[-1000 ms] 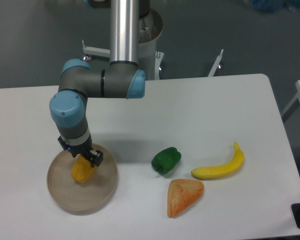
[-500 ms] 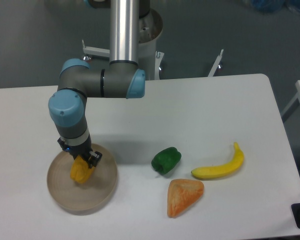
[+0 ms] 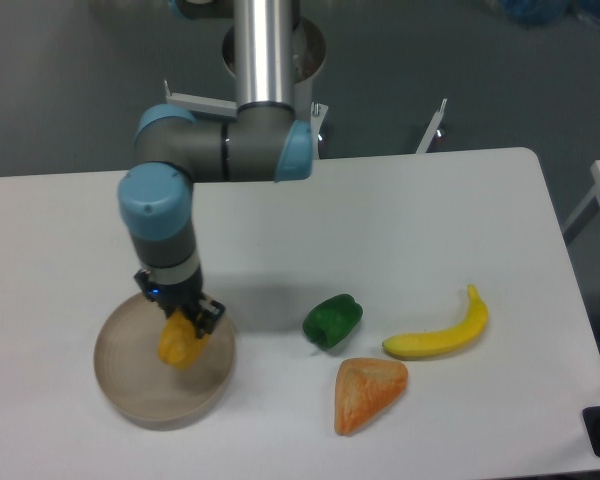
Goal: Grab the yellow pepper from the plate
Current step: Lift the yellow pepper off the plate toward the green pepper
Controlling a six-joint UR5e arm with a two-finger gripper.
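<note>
The yellow pepper [image 3: 180, 343] is a small orange-yellow lump held in my gripper [image 3: 184, 325], which is shut on it from above. It is over the right half of the round beige plate [image 3: 130, 385], which lies at the table's front left. Whether the pepper still touches the plate's floor cannot be told. My fingertips are mostly hidden by the pepper and the black gripper body.
A green pepper [image 3: 332, 320] lies right of the plate. Beyond it lie a yellow banana [image 3: 440, 335] and an orange triangular wedge [image 3: 367, 392]. The arm's base column [image 3: 268, 50] stands at the table's back.
The arm has shifted to the right, carrying the pepper from the plate's middle toward its right side. The other objects have not moved.
</note>
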